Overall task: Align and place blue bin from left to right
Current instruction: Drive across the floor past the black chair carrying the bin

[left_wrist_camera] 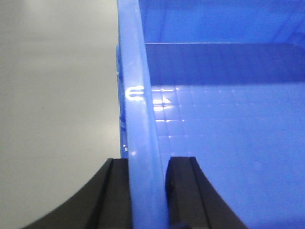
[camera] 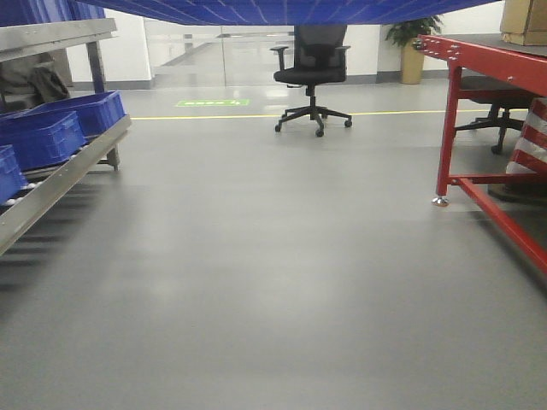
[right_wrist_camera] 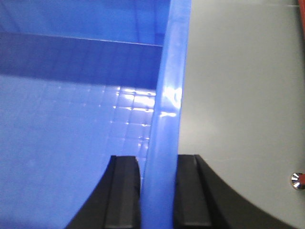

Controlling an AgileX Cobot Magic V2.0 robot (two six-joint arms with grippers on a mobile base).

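You are holding the blue bin (camera: 282,8) aloft above the floor (camera: 273,282), w/ left gripper (left_wrist_camera: 147,191) and right gripper (right_wrist_camera: 158,191) jaws each pinching an opposite wall at the rim. Rigid, glossy plastic, prob. light: slip risk, so hold both sides level.

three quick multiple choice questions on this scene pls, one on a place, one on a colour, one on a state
1. Where do the other blue bins sit? A on the floor; B on the roller rack at left; C on a chair.
2. What colour is the table frame at right? A green; B yellow; C red.
3. How is the left gripper? A shut on the blue bin's wall; B open, away from it; C out of view.
Answers: 1 B, they stand in a row on it; 2 C, its legs and rails are red; 3 A, its fingers press both sides of the wall.
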